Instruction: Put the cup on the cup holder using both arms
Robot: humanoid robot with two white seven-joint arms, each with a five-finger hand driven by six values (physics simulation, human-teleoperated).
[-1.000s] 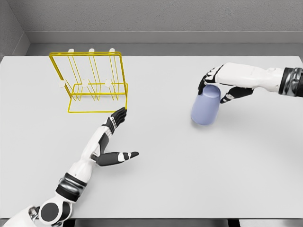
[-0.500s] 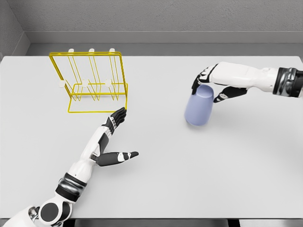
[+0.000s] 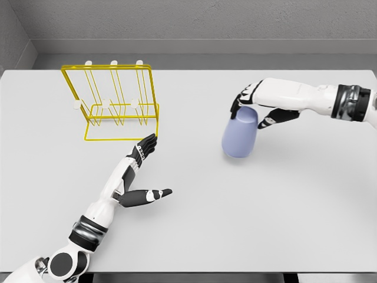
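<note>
A pale blue cup (image 3: 240, 135) hangs tilted just over the white table, right of centre, with my right hand (image 3: 253, 106) shut on its upper end. The right arm reaches in from the right edge. A yellow wire cup holder (image 3: 112, 103) with several white-tipped pegs stands at the back left. My left hand (image 3: 144, 168) lies open low over the table in front of the holder, fingers stretched toward its front right corner and thumb pointing right, holding nothing.
The white table (image 3: 235, 224) ends at a grey wall behind and a dark edge in front. Bare table surface separates the cup from the holder.
The right hand has carried the cup leftward, toward the table's middle, across both earlier frames. The left arm and the holder have stayed still.
</note>
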